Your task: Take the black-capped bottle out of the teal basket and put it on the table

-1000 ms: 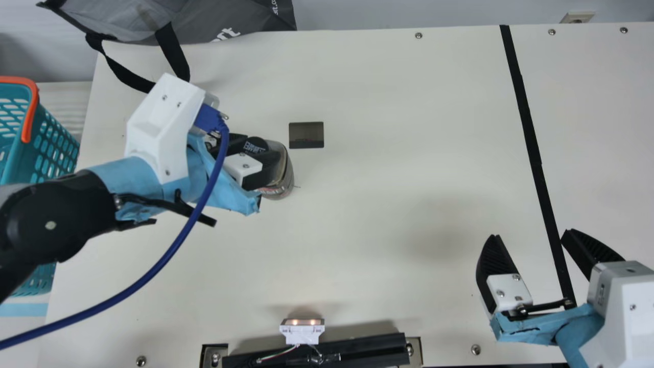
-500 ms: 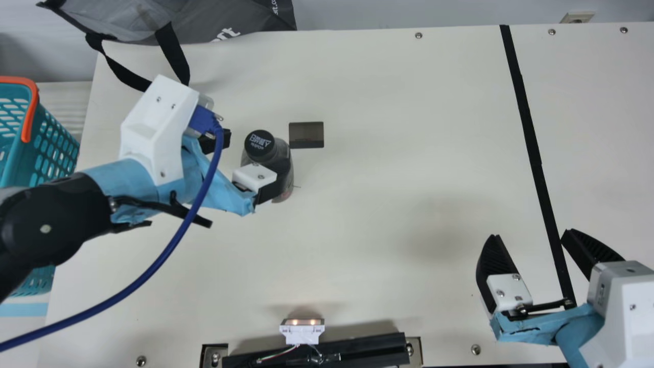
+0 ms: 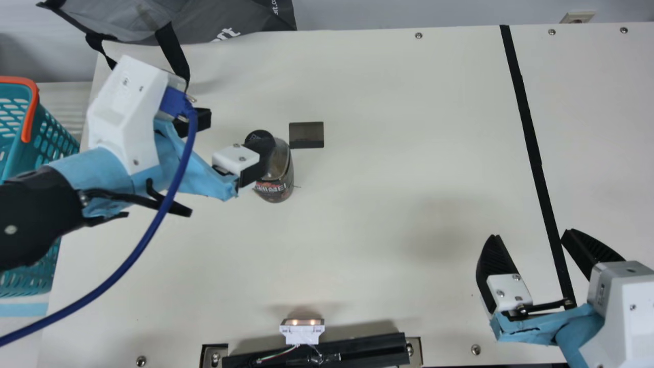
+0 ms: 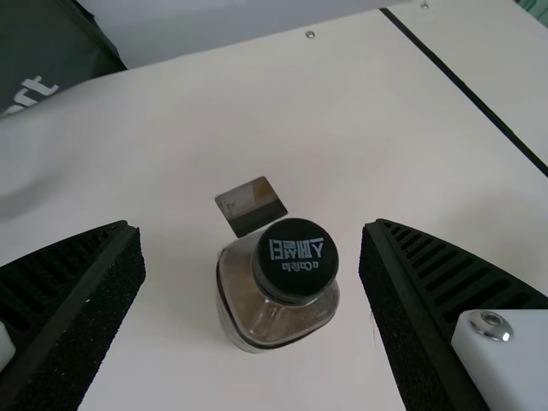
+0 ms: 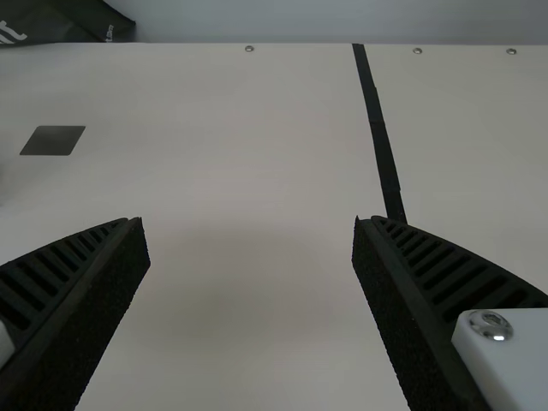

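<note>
Teal basket point(image 3: 49, 148), left edge. Left gripper point(image 4: 250, 229), left of centre, spread, likely to clear the black-capped bottle point(image 3: 281, 171) standing near it, seemingly delivered. Right gripper point(image 3: 531, 233), lower right, spread and empty, probably unneeded. Cream tabletop point(image 3: 383, 128) beneath; pale wall point(image 3: 368, 13) along the top.

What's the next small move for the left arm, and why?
Probably back the left gripper straight away from the bottle before swinging aside: its fingers are open on either side, and the bottle stands upright on the table, out of the basket.
</note>
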